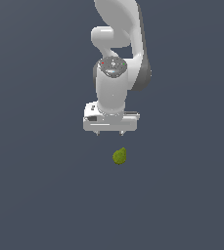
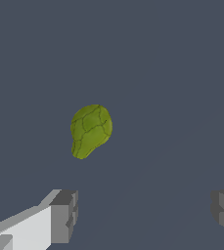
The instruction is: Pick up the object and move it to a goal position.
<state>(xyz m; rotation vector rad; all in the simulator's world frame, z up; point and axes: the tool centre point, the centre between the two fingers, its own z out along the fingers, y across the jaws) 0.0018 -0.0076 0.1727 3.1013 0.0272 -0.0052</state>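
The object (image 1: 120, 156) is a small olive-green, pear-shaped lump with a mottled, cracked surface, lying on the dark grey floor. In the exterior view my white gripper (image 1: 109, 133) hangs just above and behind it, slightly toward that view's left, and does not touch it. In the wrist view the object (image 2: 90, 130) lies apart from the two grey fingertips (image 2: 64, 215), which stand wide apart with nothing between them. The gripper (image 2: 145, 212) is open.
Only the flat dark grey floor (image 1: 35, 195) surrounds the object. The white arm (image 1: 118, 44) rises toward the back of the exterior view.
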